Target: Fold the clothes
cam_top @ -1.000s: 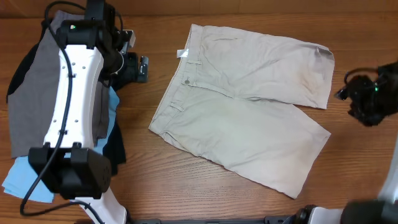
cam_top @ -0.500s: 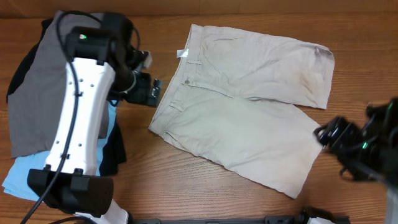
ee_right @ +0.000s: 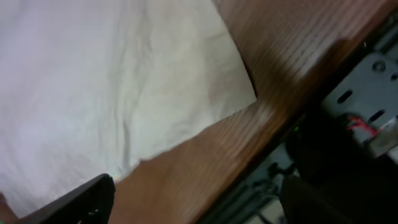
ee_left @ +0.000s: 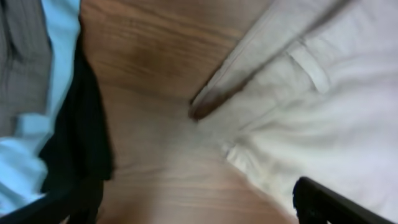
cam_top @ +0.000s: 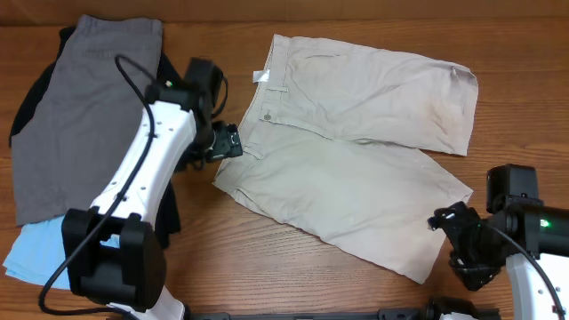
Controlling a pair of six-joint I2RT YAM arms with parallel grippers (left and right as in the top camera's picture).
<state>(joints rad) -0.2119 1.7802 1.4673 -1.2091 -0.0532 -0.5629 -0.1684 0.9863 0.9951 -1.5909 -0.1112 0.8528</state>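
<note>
The khaki shorts [cam_top: 356, 169] lay flat, long axis running from waistband [cam_top: 250, 116] to hems. The left gripper [cam_top: 229, 143], jaws wide and empty, sat at the waistband's edge. The right gripper [cam_top: 440, 220], also spread empty, hung just beside the near-leg hem [cam_top: 428, 265].

Overhead looks straight down; wrist views close over khaki shorts [cam_top: 356, 169]

I count four garments, one each: beige shorts [cam_top: 356, 169], grey shorts [cam_top: 76, 116], light-blue garment [cam_top: 31, 253], black garment [cam_top: 165, 218]. Two tools: left tool [cam_top: 231, 142], right tool [cam_top: 442, 220].
</note>
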